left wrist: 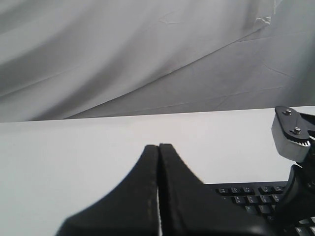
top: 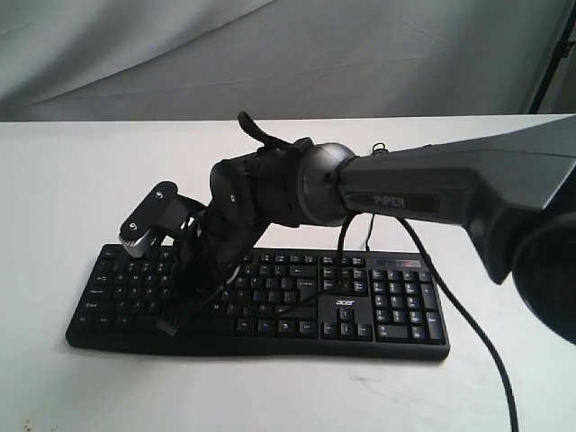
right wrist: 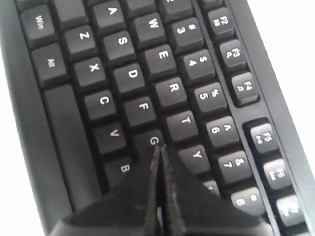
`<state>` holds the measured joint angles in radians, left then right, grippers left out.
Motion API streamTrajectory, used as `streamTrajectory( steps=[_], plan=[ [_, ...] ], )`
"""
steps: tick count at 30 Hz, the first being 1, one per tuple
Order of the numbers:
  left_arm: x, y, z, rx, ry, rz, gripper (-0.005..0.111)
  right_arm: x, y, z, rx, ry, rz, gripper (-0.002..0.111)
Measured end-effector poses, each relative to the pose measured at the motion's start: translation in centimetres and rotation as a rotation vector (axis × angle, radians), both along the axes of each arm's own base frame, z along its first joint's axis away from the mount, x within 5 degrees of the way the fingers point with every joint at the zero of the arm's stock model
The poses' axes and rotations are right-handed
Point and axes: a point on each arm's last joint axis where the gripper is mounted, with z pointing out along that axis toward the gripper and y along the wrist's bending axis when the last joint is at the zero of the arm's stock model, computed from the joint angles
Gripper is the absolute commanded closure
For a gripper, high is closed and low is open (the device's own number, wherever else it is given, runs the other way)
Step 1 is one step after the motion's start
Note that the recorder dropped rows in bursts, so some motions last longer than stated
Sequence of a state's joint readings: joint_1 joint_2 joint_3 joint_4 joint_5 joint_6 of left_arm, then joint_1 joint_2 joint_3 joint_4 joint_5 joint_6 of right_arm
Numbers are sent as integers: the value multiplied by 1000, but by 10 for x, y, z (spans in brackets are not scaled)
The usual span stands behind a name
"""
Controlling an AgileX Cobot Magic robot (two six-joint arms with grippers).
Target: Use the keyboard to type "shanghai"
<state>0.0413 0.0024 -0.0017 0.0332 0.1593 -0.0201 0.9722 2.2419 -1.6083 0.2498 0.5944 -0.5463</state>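
Note:
The black keyboard (top: 396,306) lies on the white table, number pad to the right. My right arm reaches across it to the left half. In the right wrist view the right gripper (right wrist: 158,147) is shut, holds nothing, and its tips rest at the edge of the G key (right wrist: 151,139), with B, Y and T beside it. The exterior view shows the right gripper (top: 191,295) slanting down onto the letter keys. My left gripper (left wrist: 158,146) is shut and empty, off to the side of the keyboard (left wrist: 246,196), above bare table. It does not show in the exterior view.
The white table (top: 54,180) runs back to a grey cloth backdrop (top: 270,54). A black cable (top: 477,333) trails from the right arm across the table past the keyboard's right end. A dark stand (top: 549,63) is at the far right.

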Motion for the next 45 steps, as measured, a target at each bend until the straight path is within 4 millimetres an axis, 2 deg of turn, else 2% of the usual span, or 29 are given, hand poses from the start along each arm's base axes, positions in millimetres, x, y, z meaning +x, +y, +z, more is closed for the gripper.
streamTrajectory(
  steps=[7,11,16,20,26,38,45],
  plan=[
    [0,0,0,0,0,0,107,3,-6,42,28,-92,7,108],
    [0,0,0,0,0,0,107,6,2,55,62,-122,12,108],
    [0,0,0,0,0,0,107,8,32,50,80,-108,65,108],
    [0,0,0,0,0,0,107,7,57,33,61,-77,125,108],
    [0,0,0,0,0,0,107,8,77,23,48,-48,186,108],
    [0,0,0,0,0,0,107,7,85,8,54,-9,209,108],
    [0,0,0,0,0,0,107,7,85,8,54,-5,212,108]
  ],
)
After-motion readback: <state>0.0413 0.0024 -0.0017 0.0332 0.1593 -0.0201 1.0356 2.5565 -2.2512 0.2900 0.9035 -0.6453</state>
